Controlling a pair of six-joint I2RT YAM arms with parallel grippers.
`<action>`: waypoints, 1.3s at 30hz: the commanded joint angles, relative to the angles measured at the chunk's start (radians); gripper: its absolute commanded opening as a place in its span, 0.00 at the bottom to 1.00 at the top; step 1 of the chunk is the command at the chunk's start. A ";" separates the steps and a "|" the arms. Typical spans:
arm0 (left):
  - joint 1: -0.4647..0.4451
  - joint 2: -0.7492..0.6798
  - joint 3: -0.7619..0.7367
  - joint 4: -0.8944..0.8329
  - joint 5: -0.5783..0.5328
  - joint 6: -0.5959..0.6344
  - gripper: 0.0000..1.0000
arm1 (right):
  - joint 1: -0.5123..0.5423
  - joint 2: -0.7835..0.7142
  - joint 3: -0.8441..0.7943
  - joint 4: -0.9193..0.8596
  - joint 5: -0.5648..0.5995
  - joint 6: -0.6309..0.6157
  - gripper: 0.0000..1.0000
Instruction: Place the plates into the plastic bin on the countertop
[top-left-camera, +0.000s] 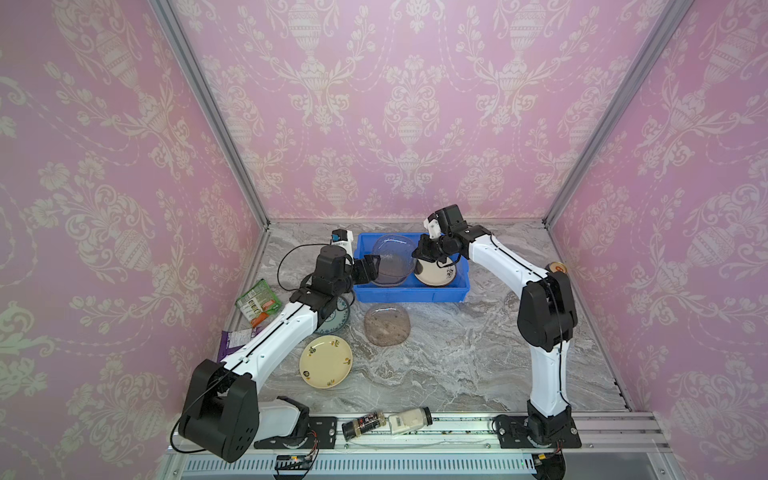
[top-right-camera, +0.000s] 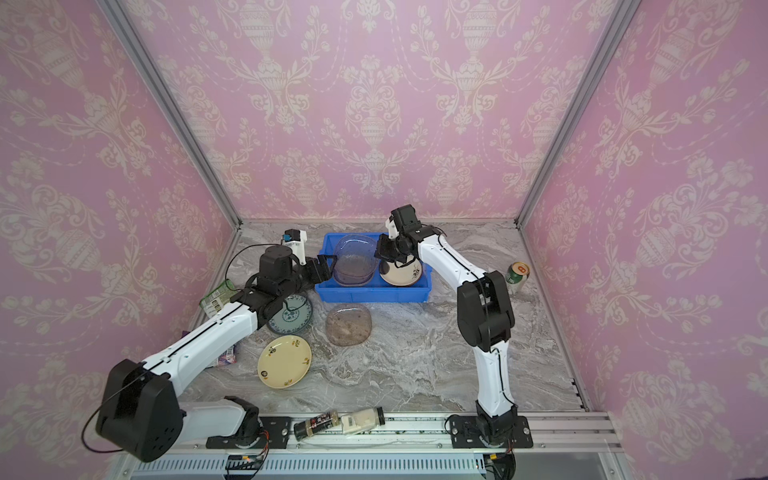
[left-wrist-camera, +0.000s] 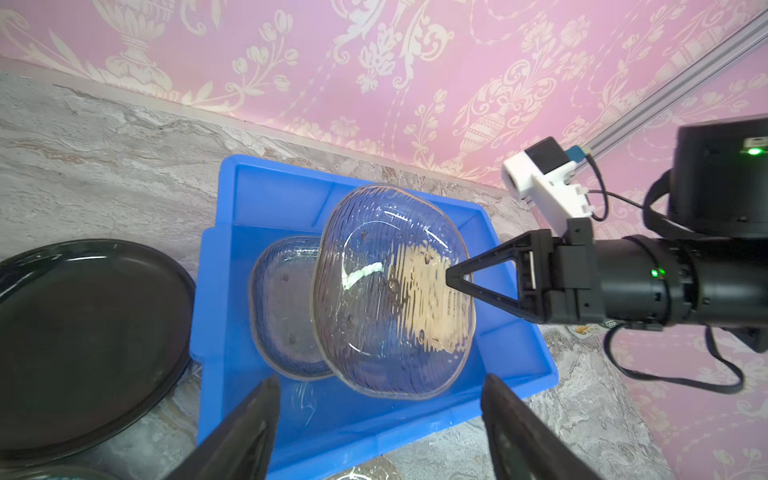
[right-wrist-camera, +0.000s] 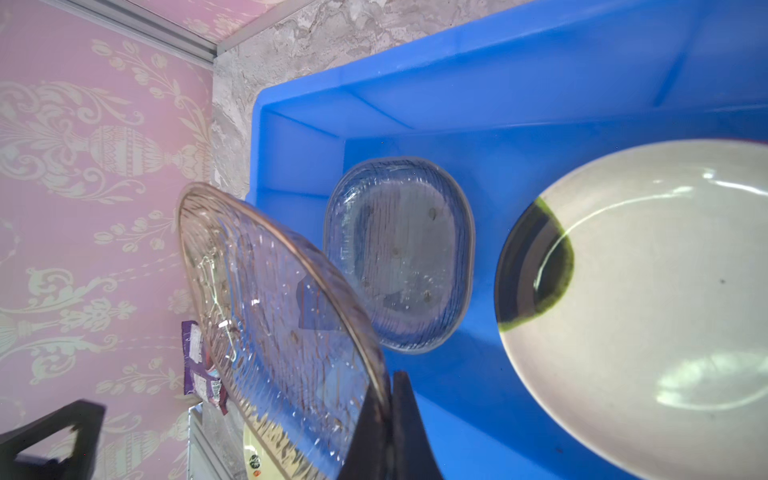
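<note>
**Clear plate over blue bin: holdings and surroundings**

- Held item: the clear plate (left-wrist-camera: 390, 291) is ribbed and rounded-square. It hangs tilted above the left half of the plastic bin (top-left-camera: 411, 293). The right gripper (left-wrist-camera: 451, 276) pinches its rim, tips pressed together on the glass. The left gripper (top-left-camera: 376, 270) is spread wide just beside the opposite edge.
- In the bin: another clear plate (right-wrist-camera: 399, 253) rests beneath the held one. A cream flowered plate (top-left-camera: 432, 277) fills the right half, partly hidden by the right gripper.
- On the countertop (top-left-camera: 478, 353):
  - a brownish plate (top-left-camera: 387, 324) just in front of the bin
  - a second cream plate (top-left-camera: 326, 360) nearer the front
  - a teal-patterned plate (top-right-camera: 291, 316) half covered by the left arm (top-left-camera: 286, 328)
  - a black plate (left-wrist-camera: 83, 345) beside the bin's left end
- Clutter:
  - a green packet (top-left-camera: 257, 301) and a purple packet (top-left-camera: 235, 334) by the left wall
  - a drink can (top-right-camera: 517, 275) by the right wall, its top marked with what looks like an 8
  - a dark jar (top-left-camera: 365, 424) and a white jar (top-left-camera: 409, 420) lying on the front rail (top-left-camera: 457, 428)
- Print on the packets and jars is too small to read.
</note>
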 joint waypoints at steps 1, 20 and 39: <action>0.015 -0.041 -0.034 -0.059 -0.020 0.037 0.78 | -0.004 0.075 0.110 -0.087 -0.023 -0.085 0.00; 0.024 -0.046 -0.058 -0.077 -0.002 0.031 0.77 | 0.010 0.340 0.425 -0.221 0.020 -0.153 0.00; 0.026 -0.029 -0.048 -0.074 0.014 0.028 0.77 | 0.033 0.376 0.506 -0.274 0.092 -0.165 0.46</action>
